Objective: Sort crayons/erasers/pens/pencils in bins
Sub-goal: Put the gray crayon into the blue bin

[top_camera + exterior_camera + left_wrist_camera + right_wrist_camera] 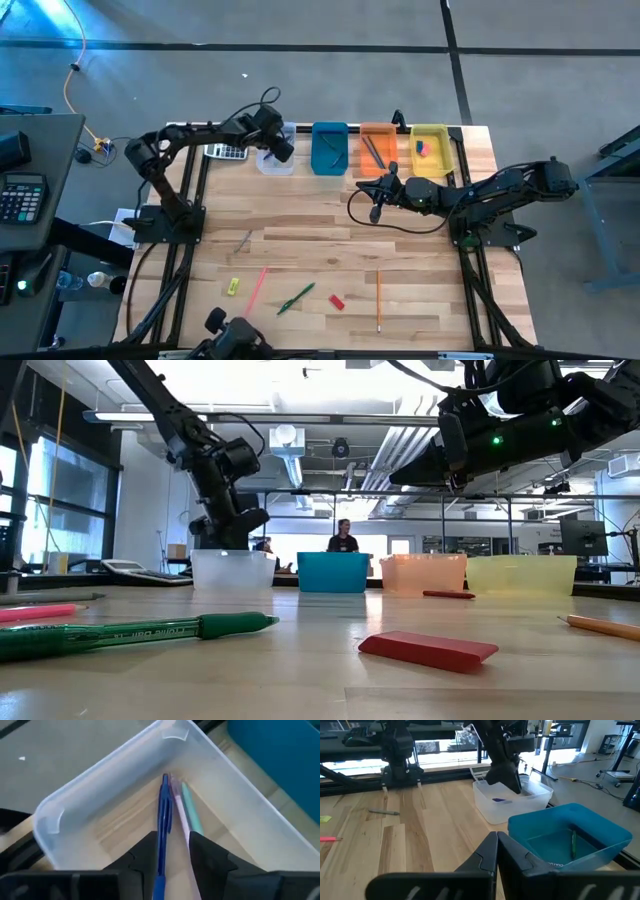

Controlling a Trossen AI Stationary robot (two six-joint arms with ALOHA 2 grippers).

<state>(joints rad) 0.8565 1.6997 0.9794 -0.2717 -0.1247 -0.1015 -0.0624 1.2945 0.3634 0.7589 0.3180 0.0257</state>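
The left jaws (170,852) stand released over the clear bin (65,805), and the blue pen (164,815) lies between them, beside a pink and a green one. It seems light, stiff and smooth, best pinched mid-barrel. The right jaws (498,851) are clenched and empty, above the bench (300,240).

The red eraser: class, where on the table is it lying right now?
In the high view the red eraser lies on the table's near part, between the green pen and the orange pencil, far from the bins.
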